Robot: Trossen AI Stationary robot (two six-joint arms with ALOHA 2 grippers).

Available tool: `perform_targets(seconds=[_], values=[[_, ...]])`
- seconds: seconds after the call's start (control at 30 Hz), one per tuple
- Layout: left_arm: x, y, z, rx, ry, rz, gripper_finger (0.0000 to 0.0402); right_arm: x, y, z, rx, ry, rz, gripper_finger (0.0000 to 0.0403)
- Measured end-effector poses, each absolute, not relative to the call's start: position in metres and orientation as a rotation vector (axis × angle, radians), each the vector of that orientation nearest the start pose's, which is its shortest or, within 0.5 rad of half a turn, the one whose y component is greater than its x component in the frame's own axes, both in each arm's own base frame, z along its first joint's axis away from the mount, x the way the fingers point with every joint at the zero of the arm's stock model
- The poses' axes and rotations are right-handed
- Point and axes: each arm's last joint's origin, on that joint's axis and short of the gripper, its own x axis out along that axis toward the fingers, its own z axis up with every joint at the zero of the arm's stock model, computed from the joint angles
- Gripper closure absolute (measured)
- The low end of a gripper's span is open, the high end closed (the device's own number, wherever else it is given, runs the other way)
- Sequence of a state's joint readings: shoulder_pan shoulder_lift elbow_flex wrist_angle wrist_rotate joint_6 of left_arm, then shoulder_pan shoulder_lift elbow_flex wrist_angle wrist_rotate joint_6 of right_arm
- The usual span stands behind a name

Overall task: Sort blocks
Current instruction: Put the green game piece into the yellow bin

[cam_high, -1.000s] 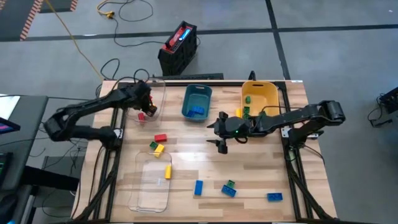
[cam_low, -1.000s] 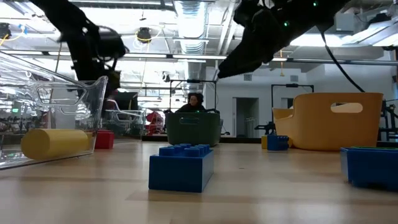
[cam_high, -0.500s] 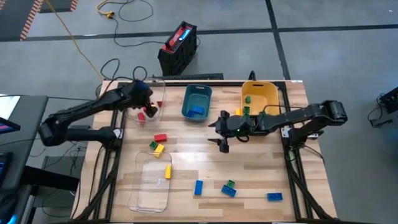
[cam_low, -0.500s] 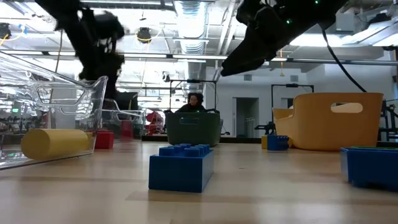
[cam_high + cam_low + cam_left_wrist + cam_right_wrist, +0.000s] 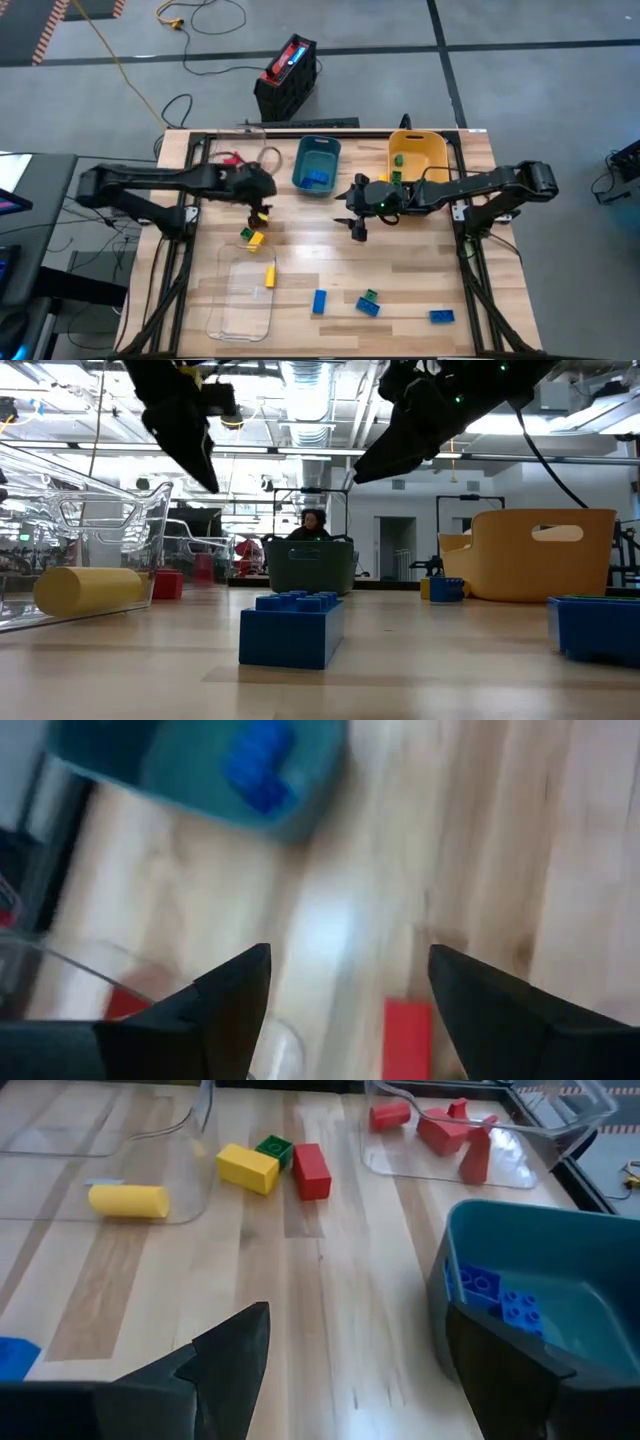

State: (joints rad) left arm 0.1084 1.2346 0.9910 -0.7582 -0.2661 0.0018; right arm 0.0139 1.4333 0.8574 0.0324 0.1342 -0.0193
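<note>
Your left claw (image 5: 262,207) hangs at centre-left of the high view, its fingers apart with nothing between them; the left wrist view shows a red block (image 5: 407,1035) on the wood between the two dark fingers (image 5: 225,1005), not gripped. Your right claw (image 5: 358,228) sits near the middle of the high view, just below the teal bin (image 5: 317,164), fingers spread wide and empty. On the bench (image 5: 420,270), you have a yellow block (image 5: 254,239) with a green one at its side just below the left claw, and a yellow cylinder (image 5: 270,275) at the right rim of the clear tray (image 5: 240,292) at lower left. A second clear tray (image 5: 470,1155), at the upper left of the high view, holds several red blocks (image 5: 440,1130). Blue blocks (image 5: 317,180) lie inside the teal bin, and a green block (image 5: 398,159) shows in the yellow bin (image 5: 417,152) at upper right. Along the bottom of the high view, loose on the wood, you see a blue block (image 5: 319,301), a blue block with a green one on it (image 5: 368,303), and another blue block (image 5: 441,316) further right. In the low view a person (image 5: 313,523) sits far back in the room
</note>
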Motion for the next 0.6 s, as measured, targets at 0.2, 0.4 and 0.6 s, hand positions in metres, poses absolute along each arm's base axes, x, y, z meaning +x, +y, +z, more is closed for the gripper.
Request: perform_targets(seconds=[0.2, 0.4, 0.6], values=[[0.266, 0.016, 0.256, 0.123, 1.165, 0.274, 0.015, 0.295, 0.003, 0.226, -0.017, 0.635, -0.115, 0.0094], [0.283, -0.009, 0.25, 0.331, 1.127, 0.308, 0.0153, 0.276, 0.015, 0.22, -0.061, 0.919, -0.087, 0.01], [0.291, -0.016, 0.255, 0.384, 1.013, 0.347, 0.0153, 0.275, 0.061, 0.224, -0.018, 1.029, 0.053, 0.0112]])
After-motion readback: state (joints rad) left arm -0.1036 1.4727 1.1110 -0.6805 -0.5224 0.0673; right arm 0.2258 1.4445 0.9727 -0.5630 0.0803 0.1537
